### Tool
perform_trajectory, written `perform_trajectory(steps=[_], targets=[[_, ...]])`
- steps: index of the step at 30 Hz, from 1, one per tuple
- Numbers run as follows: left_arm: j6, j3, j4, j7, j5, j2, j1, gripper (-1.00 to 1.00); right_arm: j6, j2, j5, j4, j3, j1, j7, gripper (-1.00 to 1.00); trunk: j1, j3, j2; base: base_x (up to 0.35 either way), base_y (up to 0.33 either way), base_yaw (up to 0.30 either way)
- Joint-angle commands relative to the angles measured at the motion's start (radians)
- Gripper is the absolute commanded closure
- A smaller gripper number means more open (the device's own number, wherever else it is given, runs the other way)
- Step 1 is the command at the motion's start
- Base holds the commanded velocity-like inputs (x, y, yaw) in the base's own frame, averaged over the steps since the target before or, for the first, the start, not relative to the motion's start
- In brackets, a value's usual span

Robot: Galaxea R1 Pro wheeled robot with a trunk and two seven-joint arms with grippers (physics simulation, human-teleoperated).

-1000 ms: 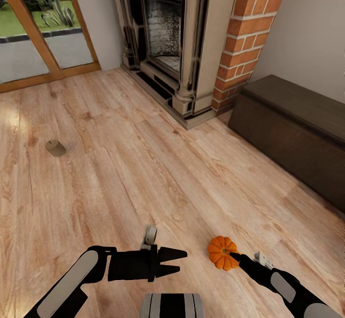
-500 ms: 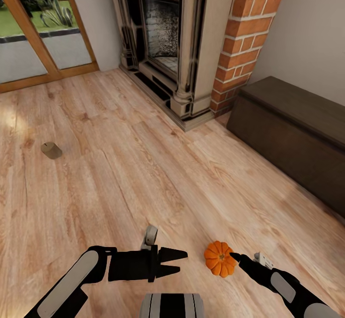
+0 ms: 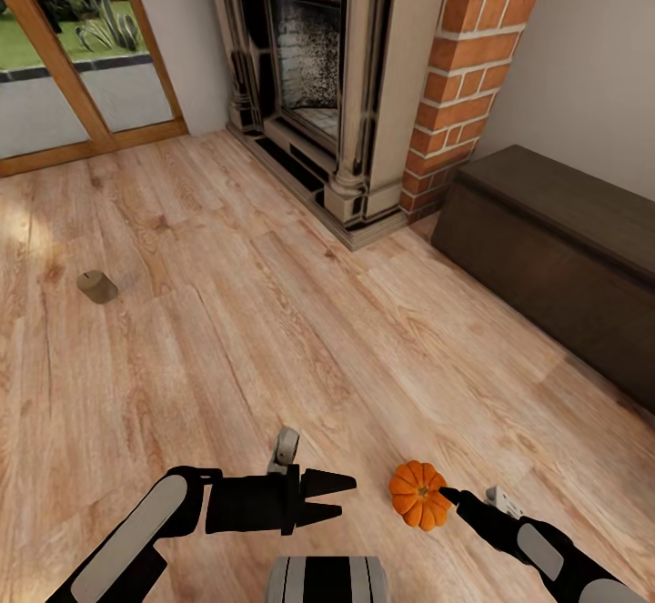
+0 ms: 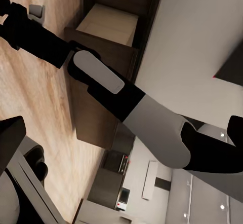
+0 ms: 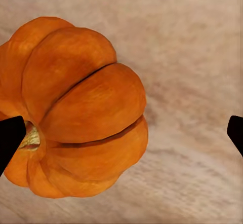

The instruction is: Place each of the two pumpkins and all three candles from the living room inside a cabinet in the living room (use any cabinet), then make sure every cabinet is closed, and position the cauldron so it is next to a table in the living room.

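The pumpkin (image 3: pixel 418 495) sits on the wooden floor (image 3: pixel 273 330), the right gripper (image 3: pixel 448 495) at its side with fingers spread wide — one tip by the stem (wrist view). The left gripper (image 3: pixel 344 497) hangs parted, holding nothing. A candle (image 3: pixel 96 286) lies well apart; the cabinet (image 3: pixel 555 248) stands by the wall.

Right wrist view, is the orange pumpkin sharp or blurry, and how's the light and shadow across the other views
Right wrist view: the ribbed orange pumpkin is fairly sharp, the wooden floor behind it soft and washed pale. Head view: even light, a bright sunlit patch on the boards near the glass door, and only a faint shadow by the squat beige candle. Left wrist view: flat render lighting, with the picture tilted.
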Motion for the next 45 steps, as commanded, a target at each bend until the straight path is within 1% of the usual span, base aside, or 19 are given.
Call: perform_trajectory(steps=[1,8,12,17,24,28,30,31,33,37,42,44,45], targets=[[0.001,-0.001,-0.001,0.006,0.008,0.001,-0.001,-1.0,0.003,-0.001,-0.005,-0.001,0.003,0.0,0.002,-1.0,0.0,-0.001,0.0,0.0,0.0,0.0],[0.001,-0.001,-0.001,0.006,0.008,0.002,-0.001,-1.0,0.002,-0.001,-0.004,0.0,0.003,0.0,0.012,-1.0,0.0,-0.001,0.0,0.0,0.0,0.0],[0.001,-0.001,-0.001,0.005,0.008,0.002,-0.001,-1.0,0.001,-0.001,-0.005,-0.001,0.003,0.0,0.026,-1.0,0.002,-0.016,-0.001,0.0,0.0,0.0],[0.001,0.0,-0.001,0.004,0.008,0.003,-0.001,-1.0,0.0,-0.001,-0.003,-0.001,0.003,0.0,0.075,-1.0,0.002,-0.016,-0.001,0.0,0.0,0.0],[0.001,0.001,-0.002,-0.003,0.008,0.005,-0.001,-1.0,-0.003,-0.001,-0.002,-0.005,0.003,0.0,0.088,-1.0,0.002,-0.016,-0.001,0.0,0.0,0.0],[0.003,0.01,-0.003,-0.005,0.009,0.01,-0.001,-1.0,-0.006,-0.001,-0.001,-0.007,0.003,0.0,0.104,-1.0,0.002,-0.016,-0.001,0.0,0.0,0.0],[0.003,0.013,-0.004,-0.005,0.01,0.025,-0.001,-1.0,-0.006,-0.001,-0.001,-0.007,0.003,0.0,0.108,-1.0,0.002,-0.016,-0.001,0.0,0.0,0.0],[0.003,0.016,-0.005,-0.006,0.014,0.04,-0.001,-1.0,-0.006,-0.001,-0.001,-0.007,0.003,0.0,0.109,-1.0,0.002,-0.016,-0.001,0.0,0.0,0.0],[0.003,0.019,-0.004,-0.006,0.017,0.059,-0.001,-1.0,-0.007,-0.001,0.0,-0.006,0.003,0.0,0.11,-1.0,0.002,-0.016,-0.001,0.0,0.0,0.0],[0.003,0.079,-0.002,-0.006,0.019,0.098,0.0,-1.0,-0.008,-0.001,-0.001,-0.006,0.003,0.0,0.11,-1.0,0.002,-0.016,-0.001,0.0,0.0,0.0],[0.003,0.103,0.004,-0.006,0.016,0.13,0.001,-1.0,-0.008,-0.001,-0.002,-0.006,0.003,0.0,0.11,-1.0,0.002,-0.016,-0.001,0.0,0.0,0.0],[0.002,0.11,0.008,-0.005,0.015,0.151,0.001,-1.0,-0.008,-0.001,-0.002,-0.006,0.003,0.0,0.11,-1.0,0.002,-0.016,-0.001,0.0,0.0,0.0],[0.002,0.119,0.009,-0.006,0.015,0.161,0.001,-1.0,-0.008,-0.001,-0.002,-0.006,0.003,0.0,0.11,-1.0,0.002,-0.016,-0.001,0.0,0.0,0.0]])
